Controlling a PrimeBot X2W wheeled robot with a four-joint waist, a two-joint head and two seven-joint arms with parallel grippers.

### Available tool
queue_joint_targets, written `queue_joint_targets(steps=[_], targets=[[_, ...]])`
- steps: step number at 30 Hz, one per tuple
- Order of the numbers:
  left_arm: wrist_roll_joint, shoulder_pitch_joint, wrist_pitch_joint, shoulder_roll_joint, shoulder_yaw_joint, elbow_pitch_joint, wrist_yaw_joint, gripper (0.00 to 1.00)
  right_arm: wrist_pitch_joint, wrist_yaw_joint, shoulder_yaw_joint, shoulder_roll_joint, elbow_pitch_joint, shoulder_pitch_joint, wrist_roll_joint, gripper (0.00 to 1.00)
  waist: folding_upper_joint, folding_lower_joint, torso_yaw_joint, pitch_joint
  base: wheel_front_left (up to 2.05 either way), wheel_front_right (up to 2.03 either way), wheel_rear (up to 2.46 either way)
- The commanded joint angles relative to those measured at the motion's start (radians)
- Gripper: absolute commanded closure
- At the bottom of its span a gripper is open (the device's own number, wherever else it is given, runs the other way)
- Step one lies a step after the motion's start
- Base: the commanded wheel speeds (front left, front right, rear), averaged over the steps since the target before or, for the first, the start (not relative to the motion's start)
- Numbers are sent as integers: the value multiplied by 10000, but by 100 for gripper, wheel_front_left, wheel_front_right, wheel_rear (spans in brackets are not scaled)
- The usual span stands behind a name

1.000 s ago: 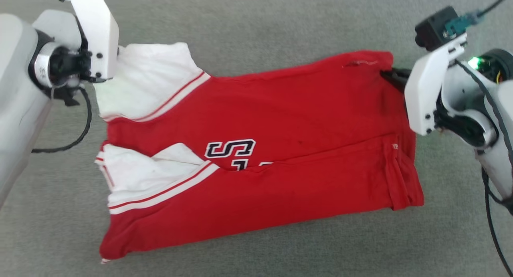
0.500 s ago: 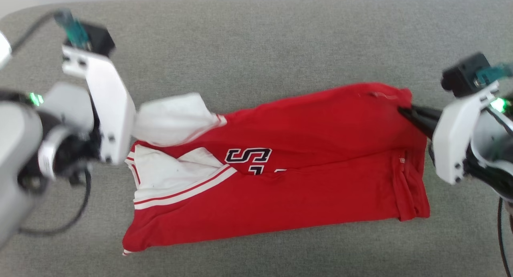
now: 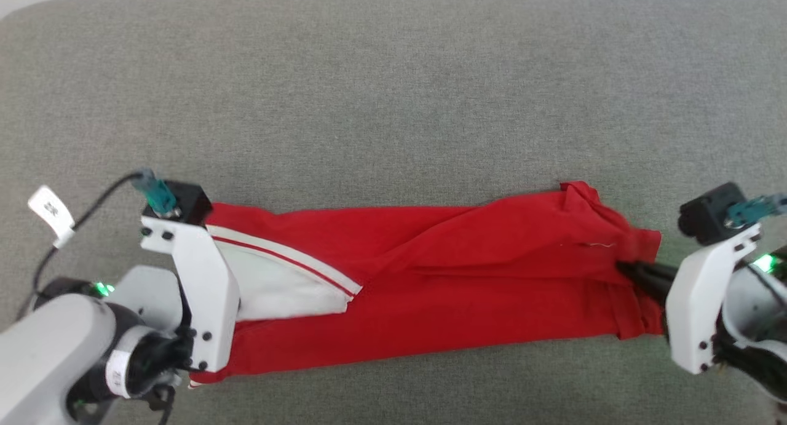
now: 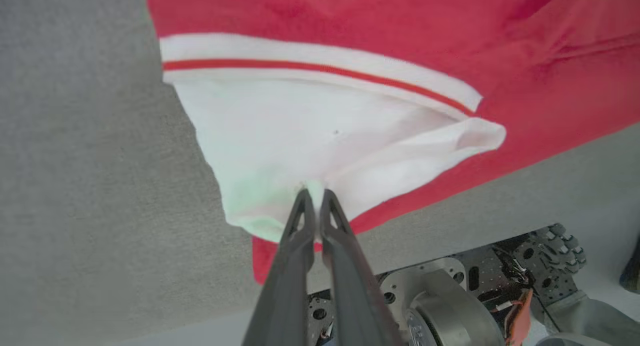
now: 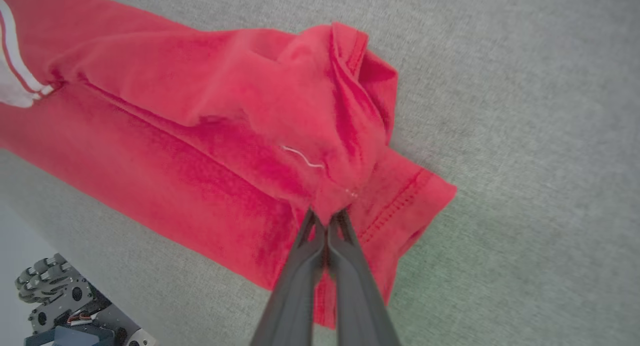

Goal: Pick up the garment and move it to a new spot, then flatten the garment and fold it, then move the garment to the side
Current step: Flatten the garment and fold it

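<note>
The grey fabric-covered counter (image 3: 393,93) carries the garment (image 3: 467,302) near its near edge, running left to right. A second ago the garment lay as a broad panel with two white sleeves showing. Its far half is now folded over the near half, so it forms a long, narrow red band. The head view itself has shifted between pictures. At the left end one white sleeve (image 3: 276,289) with red-and-white striped trim lies on top. The left tool (image 4: 314,193) is closed tight on that sleeve's edge. The right tool (image 5: 327,216) is likewise clamped, pinching bunched red fabric beside the stitched hem at the right end. A loose white thread (image 5: 302,158) lies on the cloth just beyond the right tool's tips.
</note>
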Motion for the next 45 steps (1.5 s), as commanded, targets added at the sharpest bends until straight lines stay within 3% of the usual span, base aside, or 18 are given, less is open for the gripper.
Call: queue_joint_targets(steps=[1,4,7,8,9,10,11,17,27,36,42,43,44,45], targets=[[-148,182,-114,-75,8,196,-59,100,18,-4,7,94,140,77,-159,100,0,0,-10,7,0,0,0],[-314,396,-420,-381,62,836,-234,100,51,-2,180,351,526,23,-279,97,0,0,-19,-12,0,0,0],[-347,496,-836,-532,202,1326,-427,100,-117,-4,249,479,742,-94,-420,31,0,0,-16,-97,0,0,0],[-342,538,-1054,-598,295,1441,-453,66,-184,-4,235,525,725,-102,-416,0,0,0,-17,-136,0,0,0],[-335,617,-1228,-641,320,1476,-531,48,-220,-4,193,562,707,-104,-392,0,0,0,-22,-172,0,0,0],[-301,693,-1420,-652,372,1517,-562,3,-226,-4,160,551,677,-60,-353,0,0,0,-12,-217,0,0,0],[-288,741,-1610,-649,459,1543,-555,0,-236,-4,113,513,617,0,-332,0,0,0,1,-255,0,0,0],[-98,1051,-2701,-566,864,1276,-692,0,-281,-4,-528,503,288,297,-168,0,0,0,66,-385,0,0,0],[658,1878,-5962,-690,1632,939,-1271,0,280,-4,-1771,732,654,530,-190,0,0,0,256,-274,0,0,0],[1650,2569,-8870,-1228,1785,1735,-1776,0,107,-4,-1036,902,2335,-201,100,0,0,0,572,-38,0,0,0],[1970,3089,-10591,-1917,1896,2594,-1827,0,165,10,288,1154,3281,-615,763,0,0,0,825,23,0,0,0],[1835,3154,-10839,-2125,1946,2710,-1844,0,222,11,511,1149,3360,-645,907,11,0,0,876,23,0,0,0],[1842,3244,-11073,-2217,1963,2848,-1874,0,230,34,725,1130,3401,-698,1038,51,0,0,920,21,0,0,0],[1994,3288,-11299,-2257,1956,2997,-1879,0,262,34,942,1093,3403,-748,1208,100,0,0,960,20,0,0,0]])
